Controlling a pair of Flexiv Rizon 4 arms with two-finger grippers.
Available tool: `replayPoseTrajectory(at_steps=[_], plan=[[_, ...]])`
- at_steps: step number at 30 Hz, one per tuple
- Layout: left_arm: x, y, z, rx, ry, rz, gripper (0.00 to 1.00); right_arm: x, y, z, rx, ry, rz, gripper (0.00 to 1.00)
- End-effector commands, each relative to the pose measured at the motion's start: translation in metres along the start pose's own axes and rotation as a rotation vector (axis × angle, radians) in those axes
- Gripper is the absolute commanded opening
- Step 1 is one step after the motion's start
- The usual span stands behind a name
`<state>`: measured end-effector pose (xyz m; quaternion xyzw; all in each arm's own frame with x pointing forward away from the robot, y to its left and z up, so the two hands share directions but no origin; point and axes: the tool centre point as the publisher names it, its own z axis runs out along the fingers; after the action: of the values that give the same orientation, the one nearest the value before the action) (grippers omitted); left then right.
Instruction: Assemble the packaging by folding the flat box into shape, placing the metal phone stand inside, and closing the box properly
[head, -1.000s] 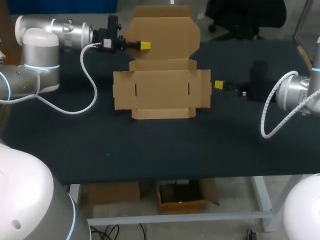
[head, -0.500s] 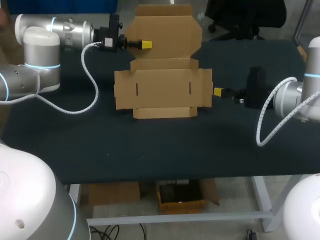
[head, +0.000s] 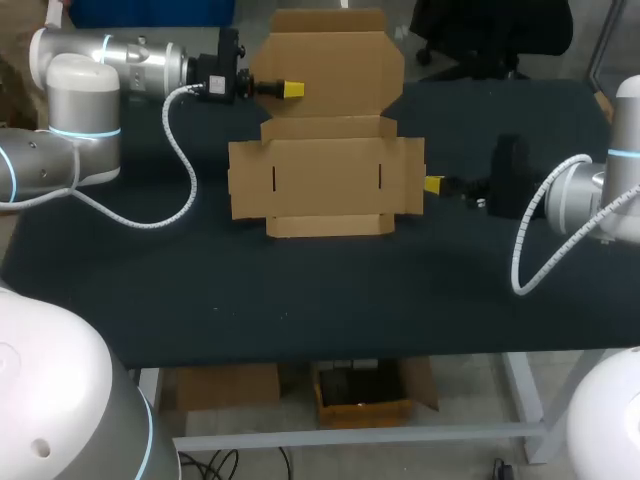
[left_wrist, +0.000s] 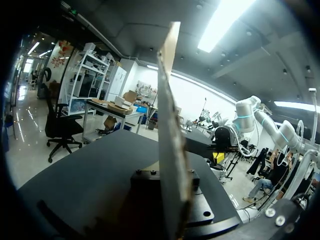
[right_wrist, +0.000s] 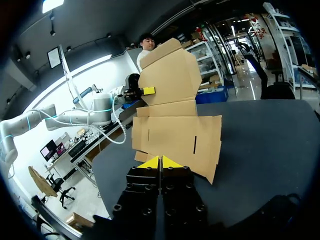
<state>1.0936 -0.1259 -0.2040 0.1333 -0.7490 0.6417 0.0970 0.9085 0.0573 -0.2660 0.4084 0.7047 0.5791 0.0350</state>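
Flat brown cardboard box (head: 325, 185) is pinched at its raised rear lid (head: 330, 60) by left gripper (head: 291, 90), with right flap (head: 408, 175) just beside closed, empty right gripper (head: 433, 185)

No text, label, number or sign can be read anywhere: the flat cardboard box (head: 325, 185) is plain brown, and the dark surface (head: 300, 300) carries no legible marking.
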Motion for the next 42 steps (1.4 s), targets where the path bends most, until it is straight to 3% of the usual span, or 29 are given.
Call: replayPoseTrajectory(at_steps=[1, 12, 23, 42], plan=[[0.001, 0.0, 0.0, 0.0, -0.001, 0.0, 0.0, 0.008, -0.004, 0.025, -0.008, 0.0, -0.044, 0.0], [0.009, 0.001, 0.001, 0.017, -0.017, 0.048, 0.0, 0.033, -0.049, 0.039, -0.01, -0.16, -0.171, 0.0], [0.023, 0.0, 0.004, 0.033, -0.015, 0.097, 0.0, 0.033, -0.062, 0.041, -0.004, -0.158, -0.172, 0.0], [0.063, -0.025, 0.012, 0.03, -0.032, 0.185, 0.0, 0.033, -0.072, 0.03, -0.015, -0.159, -0.193, 0.0]])
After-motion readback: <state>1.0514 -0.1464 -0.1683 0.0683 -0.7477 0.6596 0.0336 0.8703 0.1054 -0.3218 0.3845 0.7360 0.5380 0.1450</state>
